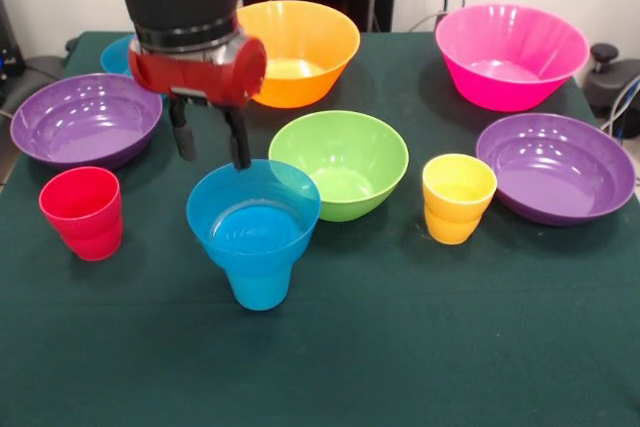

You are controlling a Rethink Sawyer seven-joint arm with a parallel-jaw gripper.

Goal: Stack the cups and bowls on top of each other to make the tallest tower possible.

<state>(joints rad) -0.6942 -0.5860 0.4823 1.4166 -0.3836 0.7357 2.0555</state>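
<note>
Nearest on the green tabletop (400, 347) stands the tower (254, 232): a small blue bowl (254, 209) seated in the mouth of the blue cup (258, 287), upright. To one side of it is the red cup (82, 212), to the other, past the lime green bowl (339, 162), the yellow cup (458, 197). The gripper (210, 142) hangs over the far rim of the blue bowl, its two black fingers (238, 142) spread apart and holding nothing; one finger's tip is at that rim, whether touching cannot be told, the other hangs outside the bowl. A purple bowl (82, 119) lies behind the red cup and a second purple bowl (556, 167) beside the yellow cup. Farther back are the orange bowl (300, 47) and the pink bowl (510, 55), and another blue bowl (117, 54) shows partly behind the arm.
</note>
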